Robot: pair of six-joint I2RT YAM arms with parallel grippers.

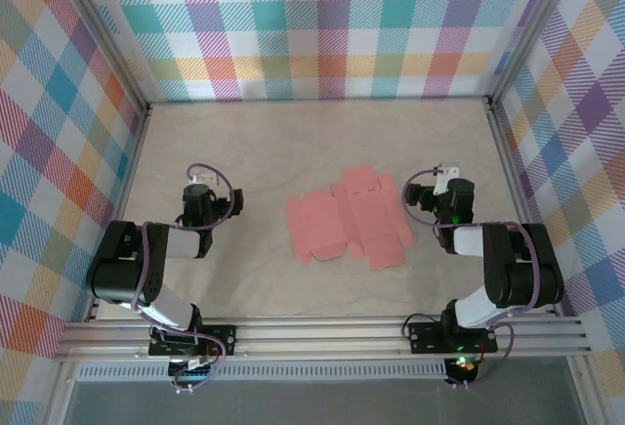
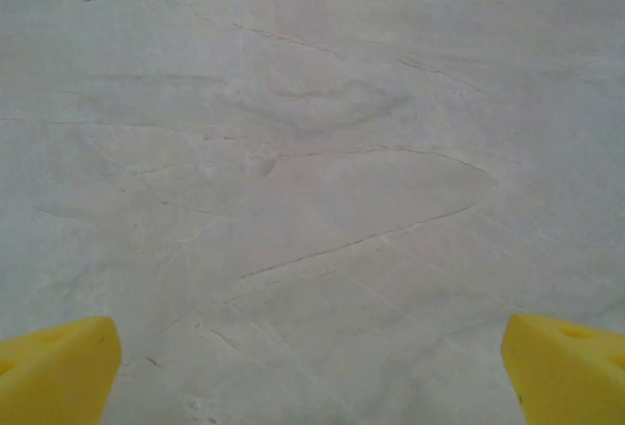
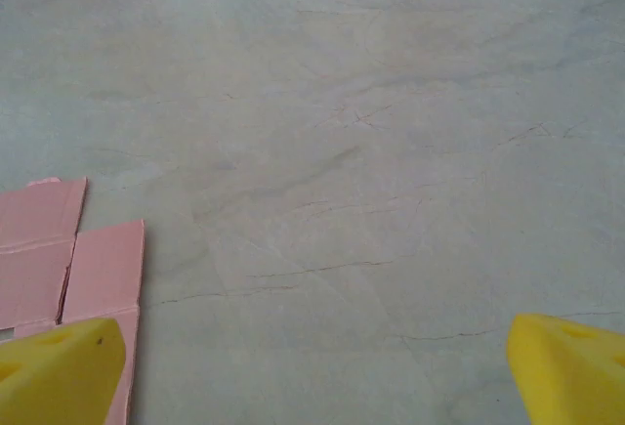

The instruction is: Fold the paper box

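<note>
Lying flat and unfolded on the surface [image 1: 244, 142] between the two arms, the paper box [image 1: 349, 217] runs its long axis left to right, slightly tilted. Right gripper [image 3: 314, 361] sits just beside the blank's right end, blank to its left. Left gripper [image 2: 312, 361] stands further off, over bare surface. Both have jaws apart, holding nothing. Judged: right arm nearer for first contact.

left arm [image 1: 146, 269]: elbow folded back by the near-left corner of the worktop [image 1: 322, 137] | left tool [image 1: 203, 195]: tilted well inward to the right, yellow fingers [image 2: 59, 371] spread wide, empty | right arm [image 1: 503, 278]: folded likewise by the near-right corner | right tool [image 1: 447, 198]: tilted well inward to the left, fingers [image 3: 566, 366] wide apart, empty
</note>
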